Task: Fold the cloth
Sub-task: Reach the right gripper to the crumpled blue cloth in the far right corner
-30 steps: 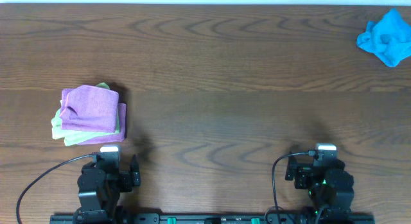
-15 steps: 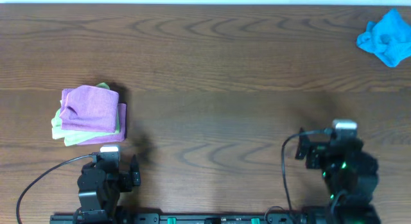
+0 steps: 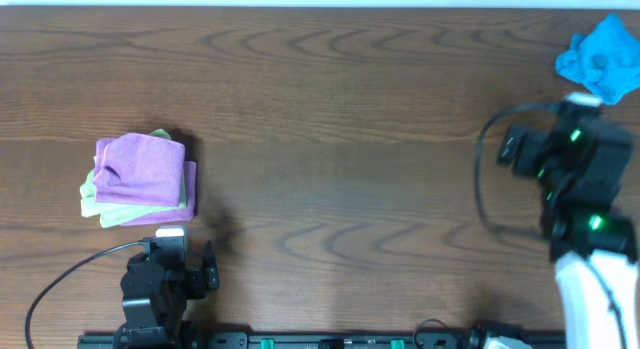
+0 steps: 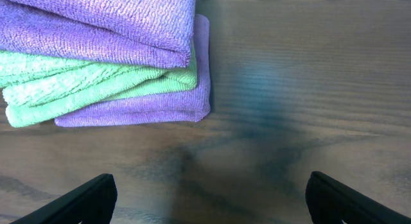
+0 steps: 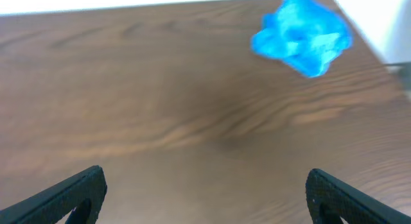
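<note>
A crumpled blue cloth (image 3: 601,59) lies at the far right corner of the table; it also shows in the right wrist view (image 5: 302,34), unfolded and bunched. My right gripper (image 3: 578,114) is open and empty, raised above the table just short of the blue cloth; its fingertips (image 5: 205,195) frame bare wood. My left gripper (image 3: 170,241) is open and empty at the near left edge, its fingertips (image 4: 209,198) apart over bare wood.
A stack of folded purple and green cloths (image 3: 140,177) sits at the left, just beyond my left gripper, and shows in the left wrist view (image 4: 106,54). The table's far edge (image 5: 160,7) and right edge run close to the blue cloth.
My right arm has moved from the near edge up and to the far right, toward the blue cloth. The left arm and the folded stack have not moved.
</note>
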`<state>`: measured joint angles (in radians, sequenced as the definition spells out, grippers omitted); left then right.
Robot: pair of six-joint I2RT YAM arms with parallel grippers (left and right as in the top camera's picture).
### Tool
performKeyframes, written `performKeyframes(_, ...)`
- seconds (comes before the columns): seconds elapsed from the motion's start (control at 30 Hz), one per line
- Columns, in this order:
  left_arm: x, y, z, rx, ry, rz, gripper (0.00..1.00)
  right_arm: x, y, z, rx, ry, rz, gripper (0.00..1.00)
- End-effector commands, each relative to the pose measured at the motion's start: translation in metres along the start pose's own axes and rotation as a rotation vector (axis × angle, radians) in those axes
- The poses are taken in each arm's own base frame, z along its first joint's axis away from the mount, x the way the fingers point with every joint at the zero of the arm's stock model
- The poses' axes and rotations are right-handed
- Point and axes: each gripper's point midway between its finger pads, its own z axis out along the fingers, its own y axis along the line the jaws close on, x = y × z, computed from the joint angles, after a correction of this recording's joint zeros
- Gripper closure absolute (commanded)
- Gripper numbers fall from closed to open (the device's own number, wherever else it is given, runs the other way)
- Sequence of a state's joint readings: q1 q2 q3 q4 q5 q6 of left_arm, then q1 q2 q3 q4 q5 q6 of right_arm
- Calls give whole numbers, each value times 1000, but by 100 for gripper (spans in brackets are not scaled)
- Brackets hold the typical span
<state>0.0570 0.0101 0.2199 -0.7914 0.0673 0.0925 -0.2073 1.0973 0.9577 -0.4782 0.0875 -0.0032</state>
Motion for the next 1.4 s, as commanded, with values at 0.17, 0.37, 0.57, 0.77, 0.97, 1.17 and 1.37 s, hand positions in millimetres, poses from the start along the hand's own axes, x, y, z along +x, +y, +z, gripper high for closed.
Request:
performKeyframes(0.17,21,-2,7,10,64,-18,5,-62,-72,47,154,-55,145,1)
performKeyframes(0.37,21,-2,7,10,64,-18,5,-77,-118,90,225,-25,190,1)
performKeyframes(0.57,21,-2,7,10,64,-18,5,-77,-150,125,252,9,225,1)
performKeyframes(0.77,21,-2,7,10,64,-18,5,-67,-159,151,261,24,231,1)
performKeyframes(0.97,21,-2,7,10,64,-18,5,-75,-162,168,262,-33,227,1)
performKeyframes(1.17,21,-2,7,10,64,-18,5,-67,-161,179,255,-18,230,1)
performKeyframes(1.37,21,-2,7,10,64,-18,5,-71,-166,196,266,-72,232,1)
